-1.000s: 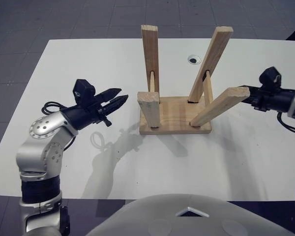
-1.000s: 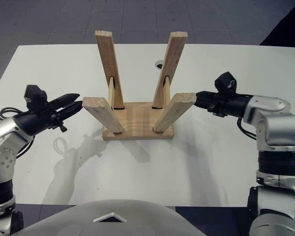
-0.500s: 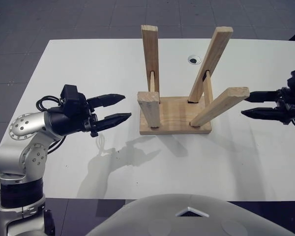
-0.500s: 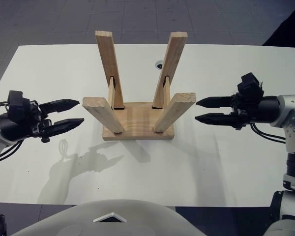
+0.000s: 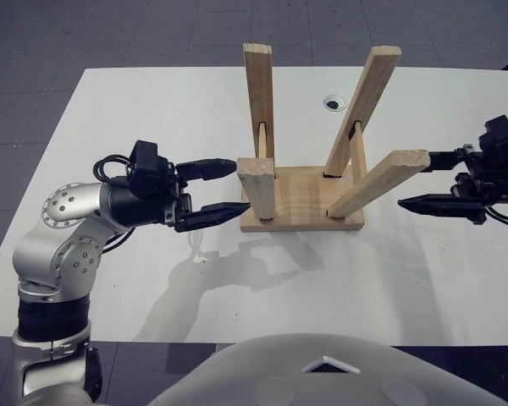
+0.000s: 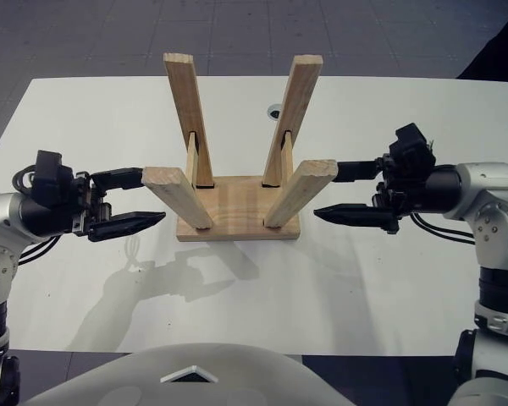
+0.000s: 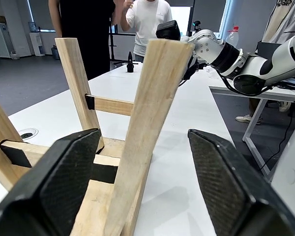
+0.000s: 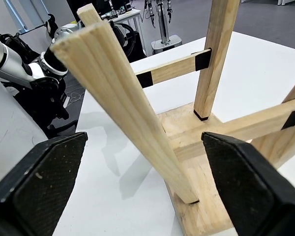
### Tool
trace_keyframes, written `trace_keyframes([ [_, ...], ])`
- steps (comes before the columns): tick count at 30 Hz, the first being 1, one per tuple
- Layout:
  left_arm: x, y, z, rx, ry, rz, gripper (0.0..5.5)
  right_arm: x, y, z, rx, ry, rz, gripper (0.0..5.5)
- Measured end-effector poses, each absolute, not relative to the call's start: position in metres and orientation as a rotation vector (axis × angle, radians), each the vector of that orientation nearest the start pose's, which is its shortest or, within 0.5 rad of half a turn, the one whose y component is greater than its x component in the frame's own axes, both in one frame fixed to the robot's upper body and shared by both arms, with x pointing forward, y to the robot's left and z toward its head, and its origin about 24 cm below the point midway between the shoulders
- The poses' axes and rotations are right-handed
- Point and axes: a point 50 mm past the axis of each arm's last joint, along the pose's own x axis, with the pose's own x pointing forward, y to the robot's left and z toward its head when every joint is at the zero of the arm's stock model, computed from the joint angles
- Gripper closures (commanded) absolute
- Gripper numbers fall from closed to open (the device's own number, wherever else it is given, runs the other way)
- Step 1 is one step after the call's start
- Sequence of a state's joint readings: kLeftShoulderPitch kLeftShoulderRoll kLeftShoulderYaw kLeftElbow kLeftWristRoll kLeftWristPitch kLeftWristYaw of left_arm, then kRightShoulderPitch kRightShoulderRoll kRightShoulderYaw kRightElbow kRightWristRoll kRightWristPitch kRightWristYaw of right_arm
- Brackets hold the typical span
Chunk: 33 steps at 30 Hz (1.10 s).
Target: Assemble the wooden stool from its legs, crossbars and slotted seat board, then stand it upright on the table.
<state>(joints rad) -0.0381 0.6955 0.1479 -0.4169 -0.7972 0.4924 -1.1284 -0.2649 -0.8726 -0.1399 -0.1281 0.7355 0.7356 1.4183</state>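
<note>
The wooden stool lies upside down on the white table [image 5: 152, 110], its seat board [image 5: 303, 201] flat and four legs splayed upward. Dark-tipped crossbars [image 7: 110, 105] join the legs low down. My left gripper [image 5: 239, 186] is open, one finger on each side of the near left leg [image 5: 258, 188], apart from it. The left wrist view has that leg [image 7: 147, 123] rising between the black pads [image 7: 64, 182]. My right gripper [image 6: 328, 191] is open at the top end of the near right leg [image 6: 300, 190]. The right wrist view shows this leg [image 8: 123, 98] between the pads [image 8: 39, 182].
A round cable hole [image 5: 333, 102] sits in the table behind the stool. A black cable [image 5: 110, 162] loops by my left arm. Bare table runs in front of the stool to the near edge. The far legs [image 5: 258, 93] stand tall behind the near ones.
Both grippers, part closed beside the near legs a second ago, rose and opened. Since then each has moved inward, and the open fingers now straddle the near legs.
</note>
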Motion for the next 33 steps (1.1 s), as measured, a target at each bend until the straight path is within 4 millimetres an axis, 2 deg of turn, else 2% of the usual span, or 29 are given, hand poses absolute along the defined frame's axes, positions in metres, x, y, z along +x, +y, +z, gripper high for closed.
trace_keyframes([
  [7, 0.218, 0.184, 0.155, -0.051, -0.001, -1.339, 2.2, 0.24, -0.217, 0.168, 0.151, 0.228, 1.454, 1.21],
  [13, 0.221, 0.179, 0.152, -0.055, 0.015, -1.366, 2.2, 0.237, -0.21, 0.163, 0.149, 0.222, 1.482, 1.21],
  [15, 0.223, 0.177, 0.152, -0.047, 0.016, -1.374, 2.18, 0.238, -0.209, 0.16, 0.141, 0.222, 1.478, 1.62],
  [27, 0.223, 0.172, 0.15, -0.049, 0.018, -1.389, 4.03, 0.241, -0.204, 0.153, 0.126, 0.22, 1.48, 3.83],
  [33, 0.219, 0.17, 0.149, -0.041, 0.015, -1.406, 4.11, 0.242, -0.205, 0.153, 0.094, 0.205, 1.499, 3.95],
])
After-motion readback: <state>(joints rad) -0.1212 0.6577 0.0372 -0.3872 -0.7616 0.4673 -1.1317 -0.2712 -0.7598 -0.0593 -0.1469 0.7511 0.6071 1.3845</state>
